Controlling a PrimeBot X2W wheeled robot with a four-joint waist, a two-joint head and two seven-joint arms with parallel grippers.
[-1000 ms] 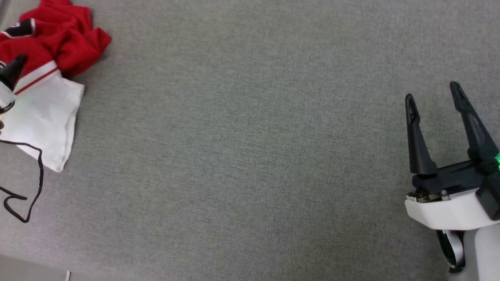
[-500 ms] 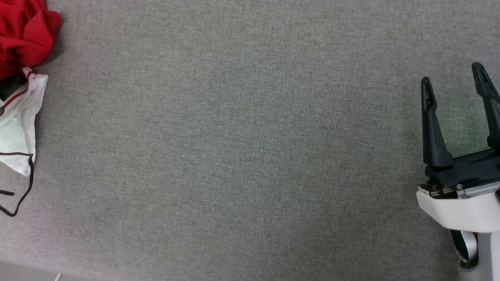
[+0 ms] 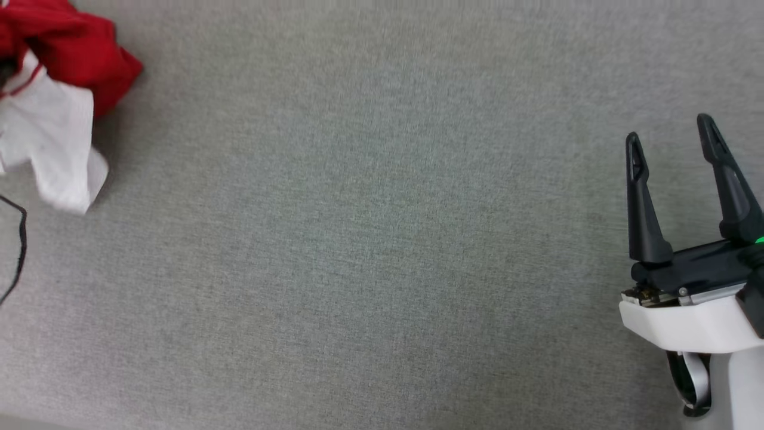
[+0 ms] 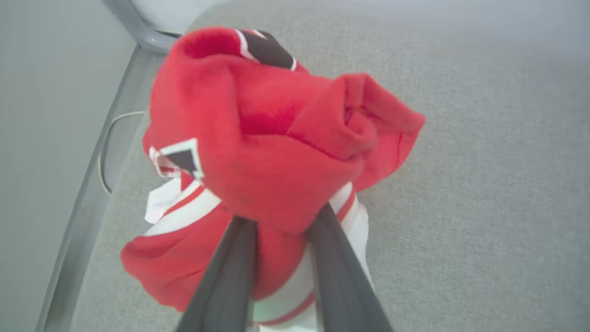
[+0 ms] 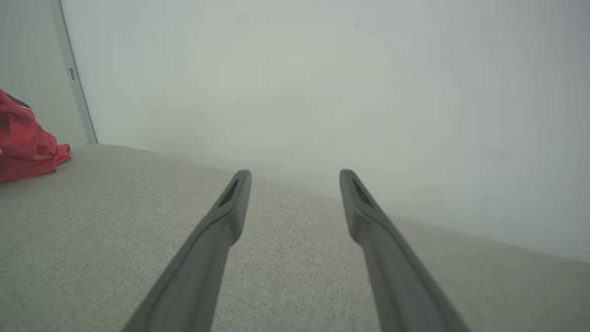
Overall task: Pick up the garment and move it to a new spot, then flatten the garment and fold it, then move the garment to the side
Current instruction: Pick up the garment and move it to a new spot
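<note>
**Left to right across the desk (image 3: 382, 239).**

- **Far left corner of the desk:** the shirt (image 3: 71, 54) is bunched, with the red body toward the desk's far side and a white sleeve toward its near side.
- **Left edge of the desk:** a black cable (image 3: 21, 239) loops beside the shirt.
- **Left end effector (image 4: 282, 226):** in the left wrist view it is narrowed on a fold of red cloth, with the rest of the shirt heaped over its fingers. Whether the bundle is clear of the desk cannot be told.
- **Middle of the desk:** grey woven surface, and probably the new spot for the shirt.
- **Right edge of the desk:** the right end effector (image 3: 668, 131) stands wide above the desk and holds nothing.

**Step in hand, as judged:** picking up the shirt for the move.
- Raise it until the hanging sleeve leaves the desk, so that it does not drag.
- Keep the sleeve off the cable.
- Carry the shirt slowly toward the desk's middle, since a single pinched fold may slip.

**Containers:** no box, bin or tray is seen on the desk. The shirt goes onto the surface itself.
</note>
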